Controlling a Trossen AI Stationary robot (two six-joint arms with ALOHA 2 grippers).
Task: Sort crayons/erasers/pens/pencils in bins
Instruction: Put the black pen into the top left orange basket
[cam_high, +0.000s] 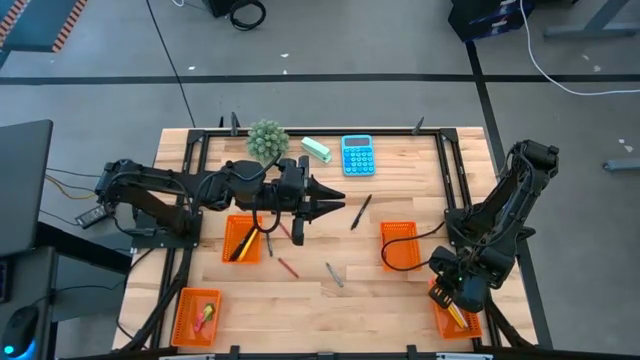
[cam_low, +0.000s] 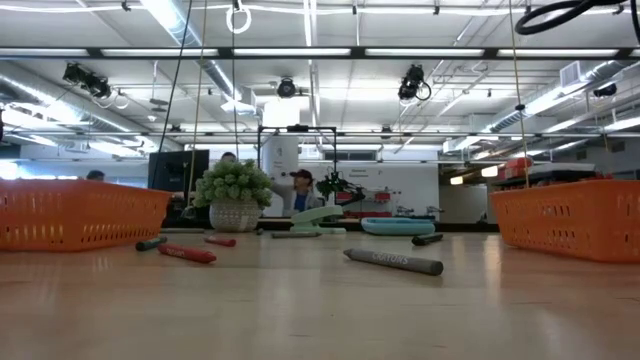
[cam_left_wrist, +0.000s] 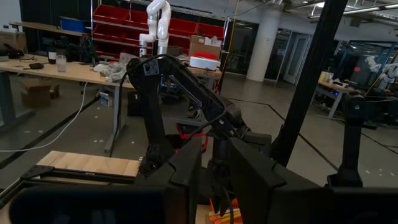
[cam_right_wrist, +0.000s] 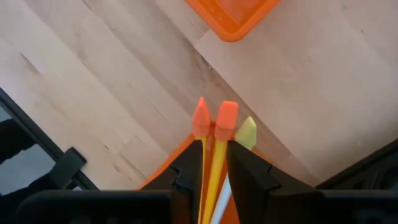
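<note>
My right gripper (cam_high: 452, 293) hangs over the near-right orange bin (cam_high: 440, 318) and is part open above a yellow pencil (cam_right_wrist: 216, 163). Two more pencils lie beside it in that bin: an orange-tipped one (cam_right_wrist: 200, 118) and a yellow-green-tipped one (cam_right_wrist: 247, 132). My left gripper (cam_high: 328, 201) is open and empty, raised above the table's middle and pointing toward the right edge. A black pen (cam_high: 360, 212), a grey stick (cam_high: 334, 274) and a red crayon (cam_high: 288, 267) lie loose on the table. The other bins stand at the left (cam_high: 243, 240), near left (cam_high: 197, 316) and right (cam_high: 399, 245). My right gripper has its two fingers apart over the yellow pencil's shaft (cam_right_wrist: 215, 171), some way back from the orange eraser end (cam_right_wrist: 227, 115). The fingers come from above, pointing down. The pencil runs out past the fingertips over the bin's corner; it rests in the bin.
A potted plant (cam_high: 267, 140), a mint-green block (cam_high: 316, 150) and a blue calculator (cam_high: 357, 155) stand along the far edge. Small sticks lie by the left bin (cam_high: 270, 243). In the low view a grey stick (cam_low: 393, 262) and a red crayon (cam_low: 186, 254) lie between two bins.
</note>
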